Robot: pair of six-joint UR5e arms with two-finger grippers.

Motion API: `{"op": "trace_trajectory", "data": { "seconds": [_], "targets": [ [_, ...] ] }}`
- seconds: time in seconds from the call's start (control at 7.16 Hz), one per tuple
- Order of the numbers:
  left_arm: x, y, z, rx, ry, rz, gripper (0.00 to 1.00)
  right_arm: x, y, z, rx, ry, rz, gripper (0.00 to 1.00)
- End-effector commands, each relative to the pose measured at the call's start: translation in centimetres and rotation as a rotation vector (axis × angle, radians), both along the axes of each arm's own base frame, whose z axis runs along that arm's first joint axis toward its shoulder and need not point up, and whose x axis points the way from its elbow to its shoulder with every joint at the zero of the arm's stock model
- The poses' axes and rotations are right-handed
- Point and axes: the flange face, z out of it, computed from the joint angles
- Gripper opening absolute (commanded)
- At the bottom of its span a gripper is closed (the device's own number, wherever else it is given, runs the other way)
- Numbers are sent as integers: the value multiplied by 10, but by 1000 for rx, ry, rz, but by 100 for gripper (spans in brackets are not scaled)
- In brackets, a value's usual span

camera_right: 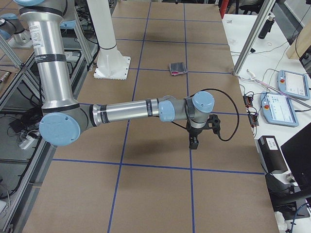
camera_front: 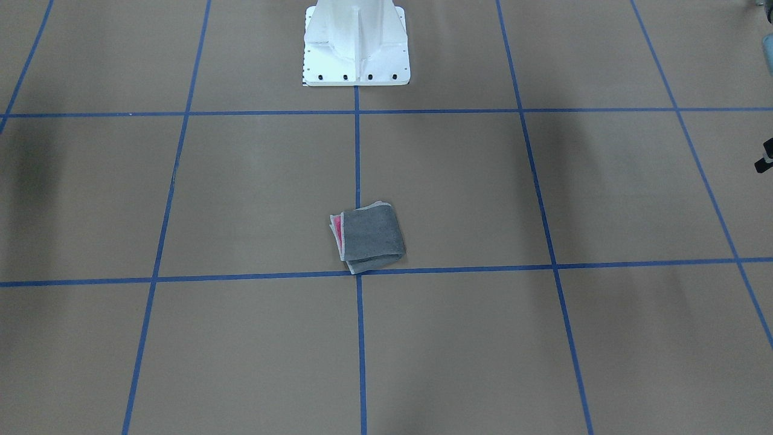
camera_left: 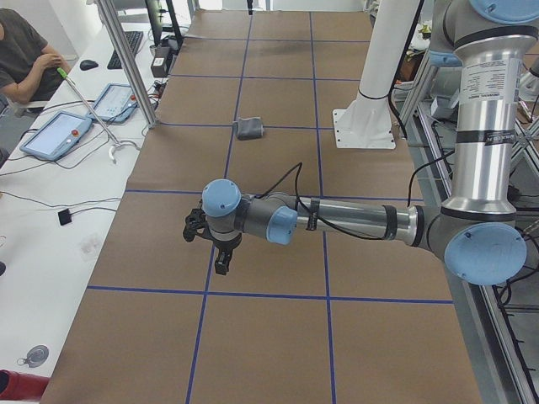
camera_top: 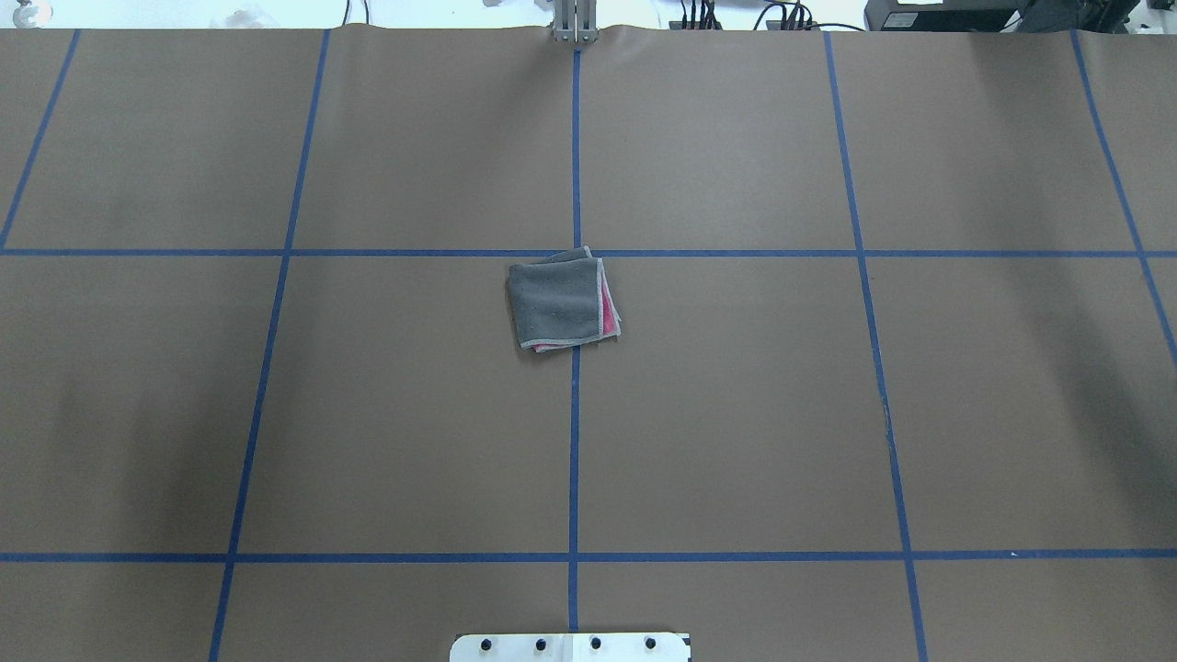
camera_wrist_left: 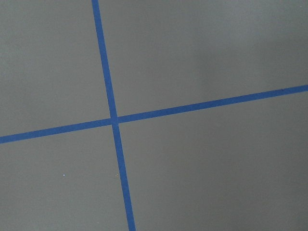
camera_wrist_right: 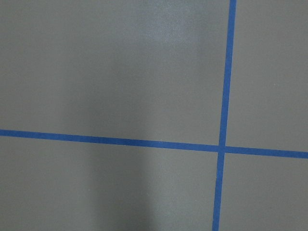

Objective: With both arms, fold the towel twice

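The towel (camera_top: pixel 563 302) lies folded into a small square at the table's middle, dark grey face up, with pink showing at one edge. It also shows in the front view (camera_front: pixel 369 238), the left side view (camera_left: pixel 248 128) and the right side view (camera_right: pixel 177 68). My left gripper (camera_left: pixel 221 263) hangs over the table far from the towel, toward the left end. My right gripper (camera_right: pixel 194 141) hangs likewise toward the right end. Both show clearly only in the side views, and both are wide open. Neither touches the towel. The wrist views show only table.
The brown table (camera_top: pixel 736 414) carries a grid of blue tape lines (camera_top: pixel 575 460). The white pedestal (camera_front: pixel 356 45) stands at the robot's side. A bench with tablets (camera_left: pixel 55 135) and a seated person (camera_left: pixel 25 50) lies beyond the far edge.
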Motion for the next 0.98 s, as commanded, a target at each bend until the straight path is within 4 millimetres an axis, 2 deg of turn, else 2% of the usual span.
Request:
{"op": "trace_trajectory", "data": {
  "seconds": [0.0,0.14,0.42,0.84],
  "targets": [
    [0,0,3,-4,-1,0,100,-1,0,-4,2,-3,2,100],
    [0,1,0,1,1,0,100,-1,-1,2,-13,0,6,100],
    [0,0,-1,3,2,-1,100,-1,0,-5,-6,-9,7,100],
    [0,-1,-8,16,6,1,100,-6,2,-3,-22,-79,-3,100]
  ]
}}
